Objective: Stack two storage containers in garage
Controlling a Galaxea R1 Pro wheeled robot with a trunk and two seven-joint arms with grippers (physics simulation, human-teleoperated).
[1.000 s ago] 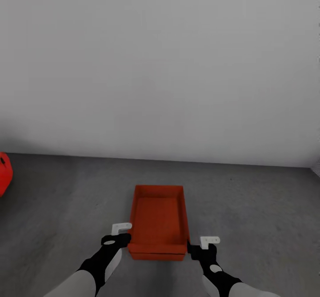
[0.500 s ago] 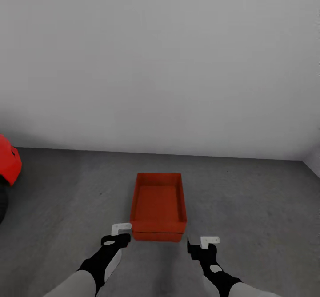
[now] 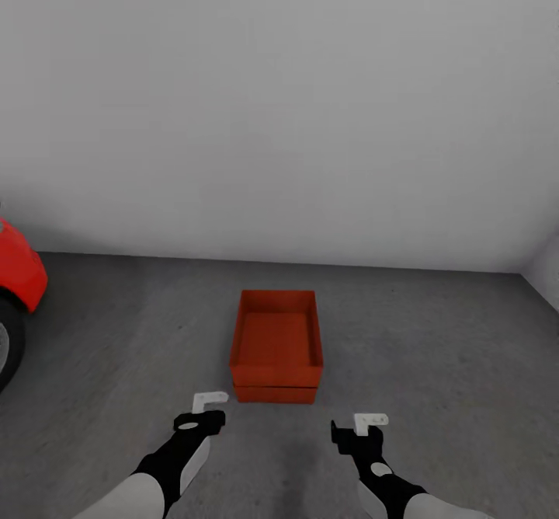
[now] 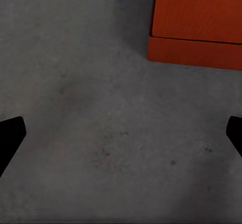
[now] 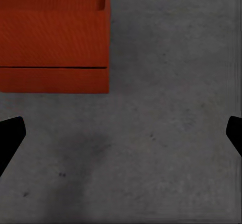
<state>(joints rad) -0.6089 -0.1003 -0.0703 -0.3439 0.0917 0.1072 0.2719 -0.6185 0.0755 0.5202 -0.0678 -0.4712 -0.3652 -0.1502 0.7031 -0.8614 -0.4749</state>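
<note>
The two storage containers stand stacked on the dark grey garage floor (image 3: 435,363), centred ahead of me. The upper orange-red tray (image 3: 276,336) sits open-topped on the lower one (image 3: 275,395), of which a thin strip shows at the near end. My left gripper (image 3: 203,419) and right gripper (image 3: 347,435) hang open over bare floor, short of the stack and touching nothing. In the left wrist view the stack's near corner (image 4: 196,27) lies beyond the wide-apart fingertips (image 4: 10,138). In the right wrist view both trays' near walls (image 5: 53,48) show, and the fingertips (image 5: 11,133) stand far apart.
A plain white wall (image 3: 279,115) closes the room just behind the stack. A red car (image 3: 19,274) with a dark wheel (image 3: 6,348) stands at the far left. Another wall (image 3: 547,270) meets the floor at the right edge.
The whole view has pulled back from the stack, so I have backed away. My grippers, which flanked the stack's near end, now hang short of it. More of the red car shows.
</note>
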